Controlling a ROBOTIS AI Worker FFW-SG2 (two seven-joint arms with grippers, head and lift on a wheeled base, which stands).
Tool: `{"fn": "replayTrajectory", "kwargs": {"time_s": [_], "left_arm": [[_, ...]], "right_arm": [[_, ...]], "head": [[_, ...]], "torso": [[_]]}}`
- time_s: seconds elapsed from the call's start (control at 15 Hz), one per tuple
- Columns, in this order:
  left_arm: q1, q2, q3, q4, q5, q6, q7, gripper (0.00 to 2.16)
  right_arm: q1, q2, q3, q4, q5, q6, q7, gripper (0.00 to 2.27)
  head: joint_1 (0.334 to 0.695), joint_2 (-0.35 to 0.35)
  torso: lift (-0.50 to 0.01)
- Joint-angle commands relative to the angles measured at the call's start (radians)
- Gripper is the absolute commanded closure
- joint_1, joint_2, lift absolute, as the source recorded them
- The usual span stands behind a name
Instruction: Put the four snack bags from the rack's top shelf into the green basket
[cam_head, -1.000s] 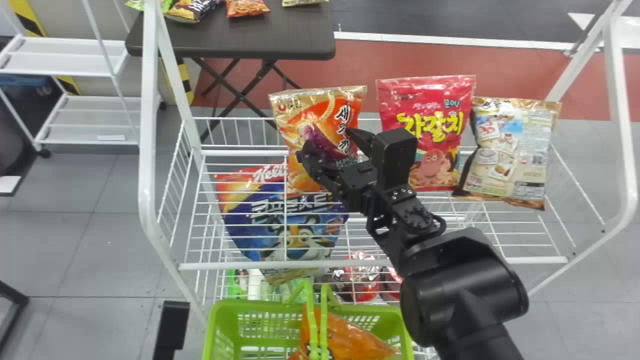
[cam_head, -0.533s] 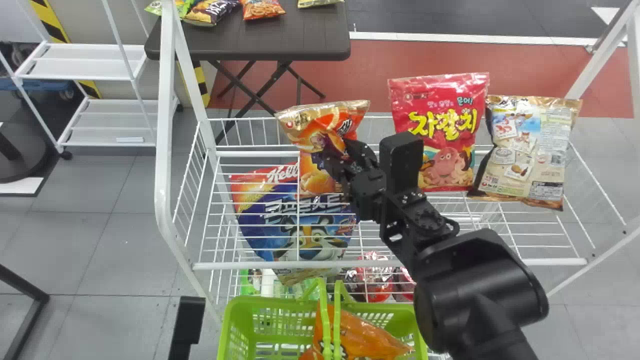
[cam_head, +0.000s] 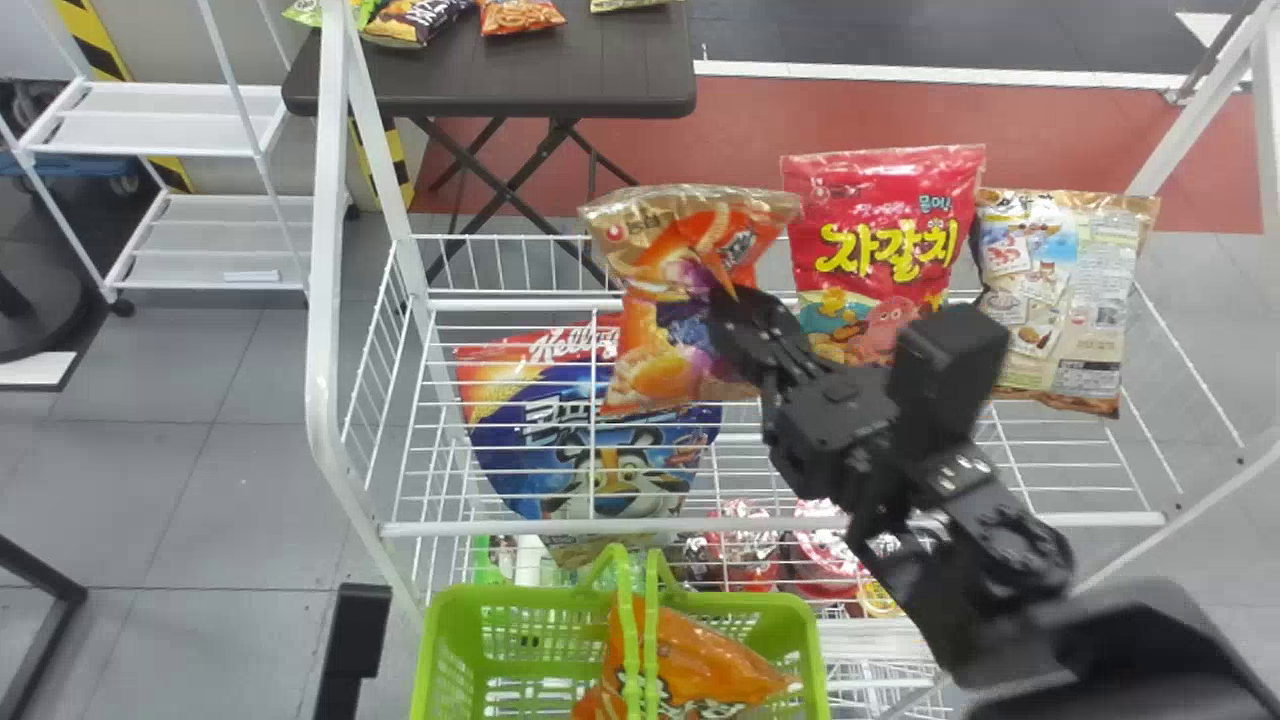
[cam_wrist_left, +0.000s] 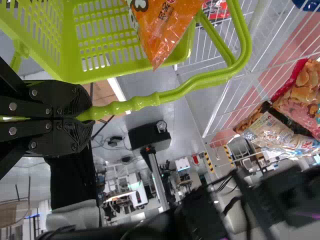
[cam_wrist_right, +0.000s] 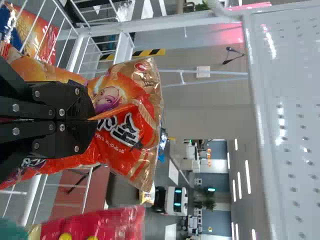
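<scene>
My right gripper (cam_head: 728, 300) is shut on the orange snack bag (cam_head: 660, 330), pinching its front above the top shelf's left half; the right wrist view shows the gripper (cam_wrist_right: 95, 120) gathering folds in the bag (cam_wrist_right: 127, 117). Beside it stand a red snack bag (cam_head: 880, 240) and a beige one (cam_head: 1060, 300). The green basket (cam_head: 440, 640), in front of the rack, holds an orange bag (cam_head: 700, 670). Part of my left gripper's arm (cam_head: 350, 640) is at the bottom left; in its wrist view the left gripper (cam_wrist_left: 90, 119) is shut on the basket handle (cam_wrist_left: 150, 100).
The wire rack's white front rail (cam_head: 600, 528) runs between shelf and basket, with a white post (cam_head: 325, 300) at the left. A blue cereal bag (cam_head: 590, 450) and red packs lie lower down. Behind stands a dark table (cam_head: 500, 80) with several bags.
My right gripper has moved to the right with the orange bag pinched in it; the bag has shifted right and looks larger, nearer the camera. The left arm stays by the basket.
</scene>
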Motion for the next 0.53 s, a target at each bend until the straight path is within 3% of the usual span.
{"fn": "replayTrajectory", "kwargs": {"time_s": [0.0, 0.2, 0.33, 0.47], "left_arm": [[-0.007, -0.001, 0.0, 0.004, -0.004, 0.003, 0.004, 2.14], [-0.004, -0.004, 0.012, 0.007, -0.004, 0.003, 0.01, 2.14], [0.027, -0.012, 0.035, -0.004, 0.005, -0.009, 0.013, 2.14], [0.028, -0.016, 0.03, -0.005, 0.005, -0.018, 0.018, 2.14]], "right_arm": [[0.17, -0.001, -0.089, -0.177, -0.007, 0.102, 0.071, 2.12], [0.314, -0.002, -0.192, -0.295, -0.044, 0.249, 0.166, 2.12], [0.315, -0.053, -0.217, -0.323, -0.053, 0.442, 0.178, 2.12], [0.328, -0.054, -0.252, -0.341, -0.052, 0.62, 0.213, 2.12]], "head": [[0.695, -0.094], [0.695, -0.181], [0.695, -0.222], [0.695, -0.256]], "torso": [[0.0], [0.0], [0.0], [0.0]]}}
